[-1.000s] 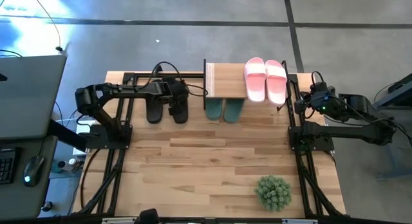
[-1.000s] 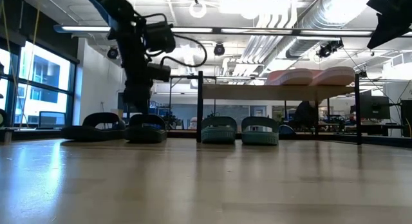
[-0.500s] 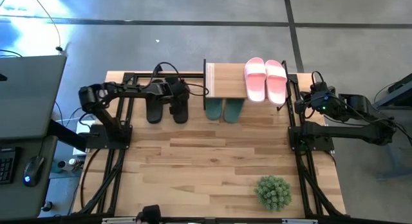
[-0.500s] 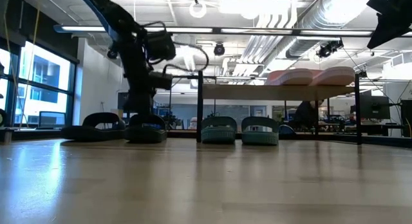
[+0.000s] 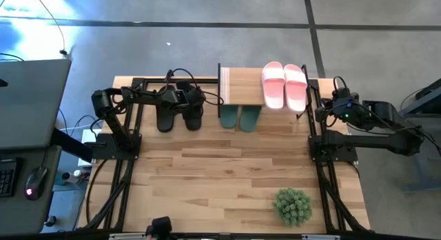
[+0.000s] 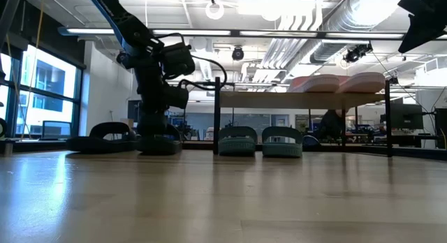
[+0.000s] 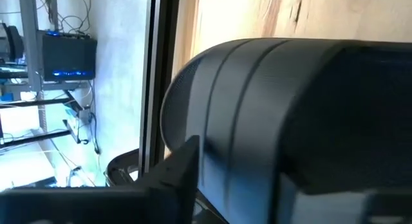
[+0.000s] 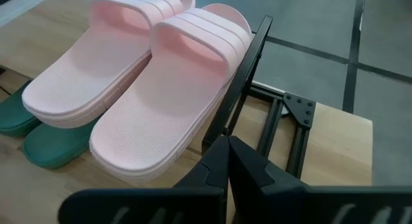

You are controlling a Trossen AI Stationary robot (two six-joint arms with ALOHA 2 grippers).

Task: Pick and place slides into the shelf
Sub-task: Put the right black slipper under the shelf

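Down at the far left of the wooden table (image 5: 227,171), the left gripper (image 5: 191,102) sits directly over the right-hand sandal of the pair of black foam slides (image 5: 165,118), whose wide ribbed strap fills the left wrist view; whether its fingers are clamped on the sandal cannot be told. Just to the right stands the small low shelf with a light wooden top board and black metal frame (image 5: 241,87). The pale pink foam slides (image 5: 284,84), smooth with grooved straps and pebbled footbeds, lie side by side on the right end of its top board, while the dark green foam slides (image 5: 240,117) rest underneath, heels poking toward the near side. The right gripper (image 8: 226,161) waits beside the shelf's right end, its fingers pressed together.
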